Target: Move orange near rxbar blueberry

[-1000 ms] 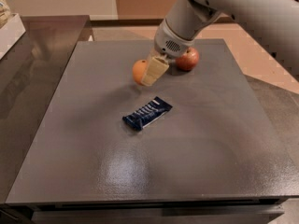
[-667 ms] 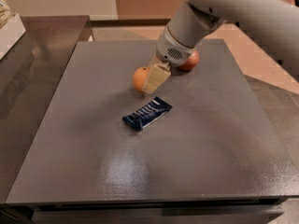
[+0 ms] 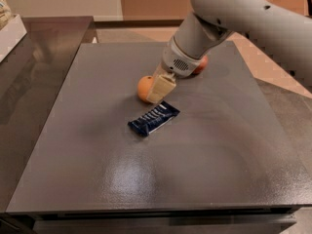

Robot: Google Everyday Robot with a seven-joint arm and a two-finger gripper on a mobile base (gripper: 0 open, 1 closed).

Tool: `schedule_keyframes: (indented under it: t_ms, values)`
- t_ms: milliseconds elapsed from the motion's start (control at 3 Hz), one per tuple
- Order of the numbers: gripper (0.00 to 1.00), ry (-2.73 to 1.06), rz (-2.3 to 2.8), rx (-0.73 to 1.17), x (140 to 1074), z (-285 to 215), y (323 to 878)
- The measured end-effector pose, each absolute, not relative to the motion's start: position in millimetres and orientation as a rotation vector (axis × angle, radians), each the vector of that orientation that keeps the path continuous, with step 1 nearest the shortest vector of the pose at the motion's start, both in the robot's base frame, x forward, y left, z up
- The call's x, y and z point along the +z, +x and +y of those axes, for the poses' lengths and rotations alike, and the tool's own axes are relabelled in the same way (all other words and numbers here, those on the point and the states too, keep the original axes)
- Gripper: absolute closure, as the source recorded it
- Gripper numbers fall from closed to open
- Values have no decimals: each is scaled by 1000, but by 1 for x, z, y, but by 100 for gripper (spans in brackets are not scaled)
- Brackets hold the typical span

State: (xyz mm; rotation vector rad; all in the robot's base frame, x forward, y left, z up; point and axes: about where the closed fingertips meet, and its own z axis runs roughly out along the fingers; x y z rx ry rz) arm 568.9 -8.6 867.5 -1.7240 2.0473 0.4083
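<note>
Midway toward the far edge of the table (image 3: 97, 179), the orange (image 3: 142, 87) sits by the open jaws of the gripper (image 3: 156, 91). One finger hides its right side, and the other is concealed. The rxbar blueberry (image 3: 153, 119) is seen just nearer the front edge. An apple (image 3: 202, 65) is mostly hidden by the arm.

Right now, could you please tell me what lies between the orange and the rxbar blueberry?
Camera view: only bare table separates orange and rxbar blueberry; the tool sits against the orange.
</note>
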Motion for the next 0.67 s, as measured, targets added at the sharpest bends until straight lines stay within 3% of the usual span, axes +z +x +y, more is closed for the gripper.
schedule_keyframes:
  t_ms: [333,667]
  values:
    - [13,-1726,2047,410,866,-7,569]
    - [0,-1729,2046,411,866,-6,568]
